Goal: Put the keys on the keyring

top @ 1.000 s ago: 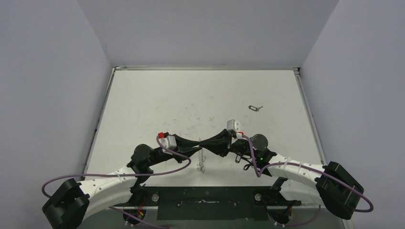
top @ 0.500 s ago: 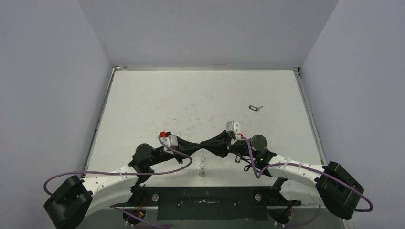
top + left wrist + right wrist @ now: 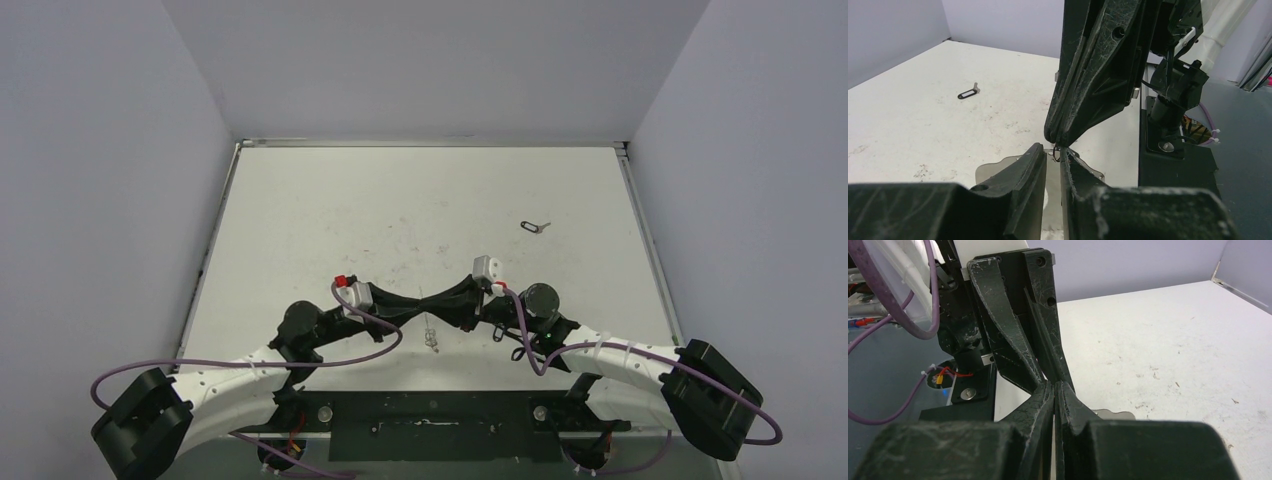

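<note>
my right gripper (image 3: 1054,385) pinches the thin wire keyring (image 3: 431,336), dangling where both tips meet; my left gripper (image 3: 1054,152) stands slightly apart around it. the tiny key (image 3: 535,226) lies well away on the table (image 3: 330,220): light, stiff, slippery; i'd pinch its black loop (image 3: 965,94).

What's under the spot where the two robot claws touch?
A thin silvery keyring hangs there, above the white table. Its top is covered where the left gripper and right gripper meet, so the grip itself can't be seen.
</note>
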Controlling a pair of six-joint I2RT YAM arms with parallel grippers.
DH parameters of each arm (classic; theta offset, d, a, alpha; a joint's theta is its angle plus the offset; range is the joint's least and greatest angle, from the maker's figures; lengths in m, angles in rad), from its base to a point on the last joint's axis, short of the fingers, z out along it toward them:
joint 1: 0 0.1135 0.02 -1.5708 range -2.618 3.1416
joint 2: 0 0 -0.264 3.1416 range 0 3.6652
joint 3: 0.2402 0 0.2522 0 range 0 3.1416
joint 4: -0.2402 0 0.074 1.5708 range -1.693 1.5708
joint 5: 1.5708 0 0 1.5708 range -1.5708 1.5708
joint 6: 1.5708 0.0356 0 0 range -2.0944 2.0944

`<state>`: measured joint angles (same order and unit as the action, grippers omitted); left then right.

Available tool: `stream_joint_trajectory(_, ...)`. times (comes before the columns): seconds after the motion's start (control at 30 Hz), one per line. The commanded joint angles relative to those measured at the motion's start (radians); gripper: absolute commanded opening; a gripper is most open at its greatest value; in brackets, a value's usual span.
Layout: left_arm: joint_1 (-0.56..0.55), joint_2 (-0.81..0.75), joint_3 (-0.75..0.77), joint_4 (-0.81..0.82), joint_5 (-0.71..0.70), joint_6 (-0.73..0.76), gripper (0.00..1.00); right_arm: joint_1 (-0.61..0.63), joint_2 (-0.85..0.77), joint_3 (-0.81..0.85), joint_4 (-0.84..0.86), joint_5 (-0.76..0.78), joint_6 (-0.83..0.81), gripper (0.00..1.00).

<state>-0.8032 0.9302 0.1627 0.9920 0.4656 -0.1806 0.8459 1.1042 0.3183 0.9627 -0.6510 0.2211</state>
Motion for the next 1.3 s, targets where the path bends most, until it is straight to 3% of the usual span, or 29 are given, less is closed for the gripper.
stream_joint_trajectory(0.0,-0.002,0.021,0.049,0.049,0.014,-0.005,0.15,0.009,-0.023,-0.001,0.042,-0.013,-0.012,0.00)
stream_joint_trajectory(0.17,-0.002,0.046,0.054,0.032,0.021,0.003,0.26,0.009,-0.030,-0.002,0.042,-0.012,-0.014,0.00)
stream_joint_trajectory(0.3,-0.002,0.052,0.053,0.017,0.020,0.013,0.26,0.009,-0.038,-0.001,0.043,-0.012,-0.013,0.00)
stream_joint_trajectory(0.37,-0.002,0.048,0.049,0.014,0.016,0.016,0.22,0.009,-0.043,-0.001,0.044,-0.012,-0.011,0.00)
stream_joint_trajectory(0.53,-0.003,0.044,0.055,-0.005,0.020,0.024,0.00,0.009,-0.046,-0.001,0.056,-0.012,-0.003,0.00)
stream_joint_trajectory(0.9,-0.003,0.024,0.062,-0.035,0.006,0.023,0.00,0.009,-0.050,0.003,0.039,0.002,-0.003,0.01)
stream_joint_trajectory(0.93,-0.004,0.014,0.064,-0.056,0.001,0.027,0.00,0.007,-0.057,0.007,0.015,0.013,-0.011,0.13)
stream_joint_trajectory(1.03,-0.003,-0.015,0.067,-0.123,-0.025,0.042,0.00,0.004,-0.101,0.009,-0.055,0.094,-0.042,0.61)
stream_joint_trajectory(1.13,-0.002,-0.046,0.075,-0.201,-0.042,0.070,0.00,-0.004,-0.168,0.004,-0.116,0.186,-0.077,0.79)
stream_joint_trajectory(1.27,-0.003,-0.106,0.104,-0.361,-0.064,0.130,0.00,-0.025,-0.265,0.004,-0.198,0.255,-0.110,0.88)
